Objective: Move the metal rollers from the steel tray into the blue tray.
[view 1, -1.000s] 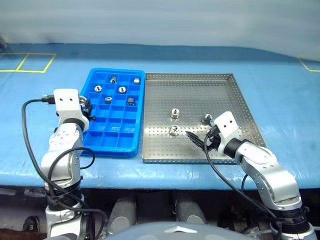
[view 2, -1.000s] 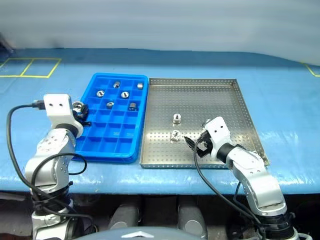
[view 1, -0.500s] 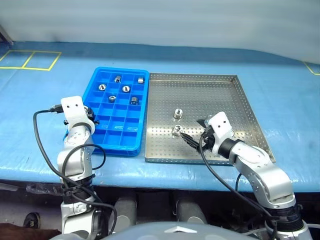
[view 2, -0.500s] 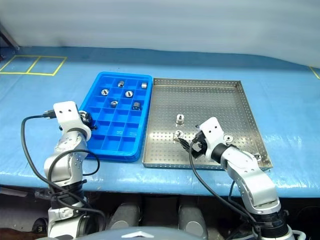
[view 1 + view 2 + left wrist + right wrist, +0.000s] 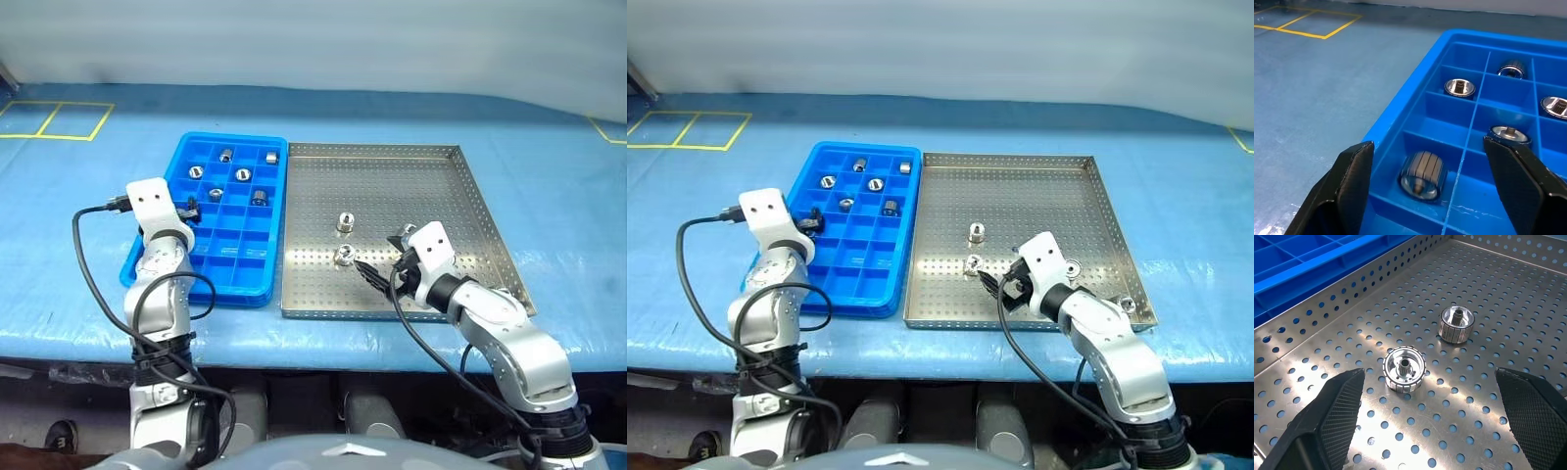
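Left gripper point(image 5: 1425, 196) apart over a metal roller point(image 5: 1421, 175) in the blue tray point(image 5: 1400, 117), right gripper point(image 5: 1427, 431) apart over the steel tray point(image 5: 1528, 313), no readable writing

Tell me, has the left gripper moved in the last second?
Yes. Against the blue tray, the left gripper has shifted from the tray's left rim inward, over its left column, and it now stands open.
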Robot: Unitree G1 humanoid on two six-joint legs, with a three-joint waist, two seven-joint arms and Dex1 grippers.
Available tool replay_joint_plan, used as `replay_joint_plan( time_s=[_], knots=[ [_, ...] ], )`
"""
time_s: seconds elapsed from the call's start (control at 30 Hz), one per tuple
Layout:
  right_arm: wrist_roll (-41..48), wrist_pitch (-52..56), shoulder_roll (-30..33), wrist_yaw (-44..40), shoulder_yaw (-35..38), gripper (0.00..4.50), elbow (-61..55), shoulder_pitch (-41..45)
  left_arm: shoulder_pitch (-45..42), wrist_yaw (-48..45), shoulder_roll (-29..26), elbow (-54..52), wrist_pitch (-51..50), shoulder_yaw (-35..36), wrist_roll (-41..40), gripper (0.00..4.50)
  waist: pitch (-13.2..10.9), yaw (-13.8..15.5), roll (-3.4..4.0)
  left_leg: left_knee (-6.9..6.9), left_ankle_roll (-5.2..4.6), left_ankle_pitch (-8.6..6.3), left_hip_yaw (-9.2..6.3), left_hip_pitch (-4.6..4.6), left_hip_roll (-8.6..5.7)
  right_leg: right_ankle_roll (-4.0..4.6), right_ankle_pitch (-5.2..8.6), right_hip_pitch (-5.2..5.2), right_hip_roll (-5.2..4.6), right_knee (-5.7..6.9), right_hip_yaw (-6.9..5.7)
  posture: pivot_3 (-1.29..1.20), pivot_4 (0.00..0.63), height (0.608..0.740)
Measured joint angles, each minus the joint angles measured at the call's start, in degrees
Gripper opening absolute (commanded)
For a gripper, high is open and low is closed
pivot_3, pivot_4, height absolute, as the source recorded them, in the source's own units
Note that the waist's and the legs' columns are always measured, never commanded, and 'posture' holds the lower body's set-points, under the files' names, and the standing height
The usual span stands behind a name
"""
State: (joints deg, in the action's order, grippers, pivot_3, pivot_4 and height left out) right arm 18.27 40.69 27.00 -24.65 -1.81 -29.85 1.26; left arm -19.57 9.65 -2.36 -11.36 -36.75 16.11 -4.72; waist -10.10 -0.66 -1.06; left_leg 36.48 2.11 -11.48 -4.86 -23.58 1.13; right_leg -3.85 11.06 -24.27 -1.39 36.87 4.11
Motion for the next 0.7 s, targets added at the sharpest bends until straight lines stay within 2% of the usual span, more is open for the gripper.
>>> replay_joint_plan(
  time_s=[0.13, 0.3, 0.4, 0.5, 0.7],
  knots=[
    [-0.22, -0.03, 0.0, 0.66, 0.03, 4.5, -0.32, -0.61, 0.76, -7.04, 1.36, -2.2, 3.53, -4.24, -3.96, 3.72, 0.0, 0.1, 0.0, 0.04, 0.0, 0.0, 0.0, -0.05, -0.02, 0.0, 0.0, 0.0, -0.01, -0.02, 0.0, 0.0, 0.15, 0.74],
    [-1.44, 0.09, 1.19, 2.39, 1.53, 4.5, -4.52, -2.59, -0.91, -26.32, -2.4, -4.42, -1.09, -20.64, -11.92, 3.72, 0.0, -0.76, 0.01, 0.16, -0.02, -0.05, 0.02, -0.1, -0.06, -0.01, 0.0, -0.02, -0.03, -0.04, 0.03, -0.09, 0.15, 0.74],
    [-3.98, 1.11, 2.52, 4.99, 3.6, 4.5, -6.41, -5.04, -4.39, -36.51, -6.31, 0.58, -2.29, -29.01, -12.34, 3.72, 0.02, -2.37, 0.04, 0.16, -0.03, -0.05, 0.04, -0.03, -0.01, 0.0, 0.0, -0.02, 0.0, 0.02, 0.03, -0.14, 0.15, 0.74],
    [-5.24, 1.32, 1.78, 7.06, 4.64, 4.5, -6.86, -7.08, -6.95, -38.86, -6.83, 6.4, -2.84, -32.76, -10.96, 3.72, 0.04, -3.95, 0.07, 0.19, -0.03, -0.05, 0.07, -0.03, 0.0, -0.01, 0.0, -0.05, 0.01, 0.05, 0.06, -0.18, 0.15, 0.74],
    [-6.23, 1.34, -0.82, 10.13, 5.62, 4.5, -9.51, -10.12, -11.3, -37.42, -6.87, 16.07, -1.22, -36.39, -4.14, 3.72, 0.04, -6.71, 0.07, 0.22, -0.07, -0.08, 0.12, -0.07, 0.0, -0.02, 0.0, -0.07, 0.01, 0.04, 0.13, -0.22, 0.15, 0.74]
  ],
)
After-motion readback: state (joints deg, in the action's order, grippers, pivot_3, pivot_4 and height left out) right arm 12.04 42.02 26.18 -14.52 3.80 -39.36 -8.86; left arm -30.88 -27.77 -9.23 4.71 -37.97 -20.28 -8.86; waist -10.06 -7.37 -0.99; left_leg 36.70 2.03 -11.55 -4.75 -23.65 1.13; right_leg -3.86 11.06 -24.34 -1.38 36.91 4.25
